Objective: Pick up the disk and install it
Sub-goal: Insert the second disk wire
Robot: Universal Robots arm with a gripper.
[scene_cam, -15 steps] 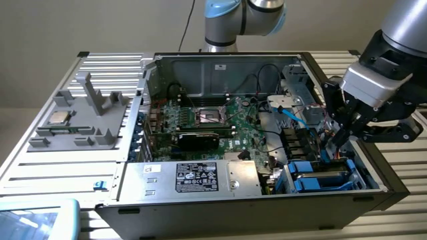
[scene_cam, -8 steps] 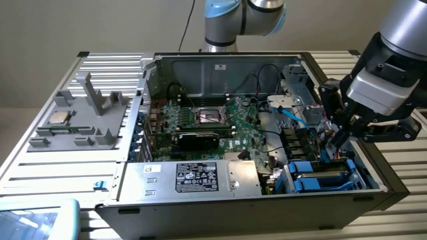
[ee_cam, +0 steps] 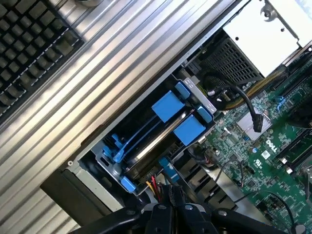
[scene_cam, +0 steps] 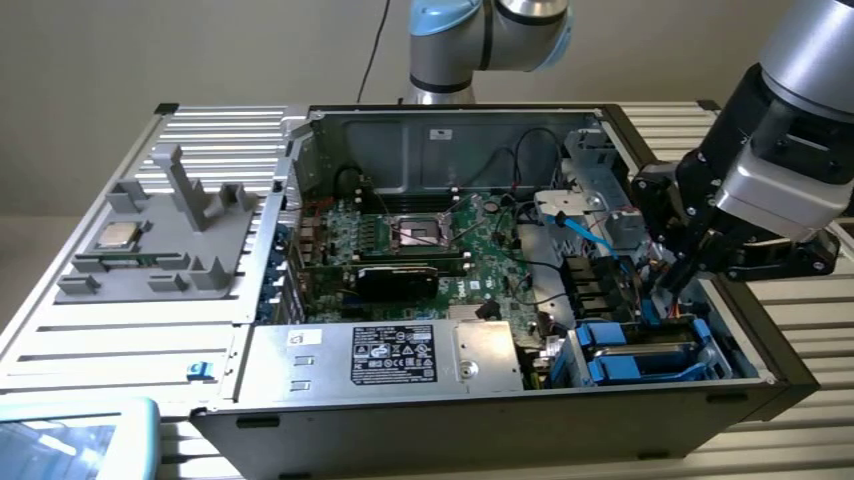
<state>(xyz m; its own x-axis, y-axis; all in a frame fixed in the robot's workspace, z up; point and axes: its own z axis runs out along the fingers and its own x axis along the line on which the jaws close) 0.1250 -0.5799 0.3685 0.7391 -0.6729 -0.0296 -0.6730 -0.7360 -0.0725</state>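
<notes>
The disk (scene_cam: 641, 352) lies in the drive bay at the front corner of the open computer case, on the exterior view's right. In the wrist view the disk (ee_cam: 158, 136) shows as a silver-grey edge between two bright blue carrier tabs. My gripper (scene_cam: 663, 292) hangs inside the case just above the bay's far end, with its black fingers together and nothing between them. The wrist view has the gripper (ee_cam: 171, 202) shut, close to red and yellow cables beside the bay. It does not touch the disk.
The green motherboard (scene_cam: 441, 240) fills the case's middle. A silver box with a black-and-white label (scene_cam: 394, 355) sits at the front. A grey fixture (scene_cam: 160, 240) holding a small CPU chip (scene_cam: 118, 237) lies on the slatted table. A black crate (ee_cam: 29, 44) lies beyond the case wall.
</notes>
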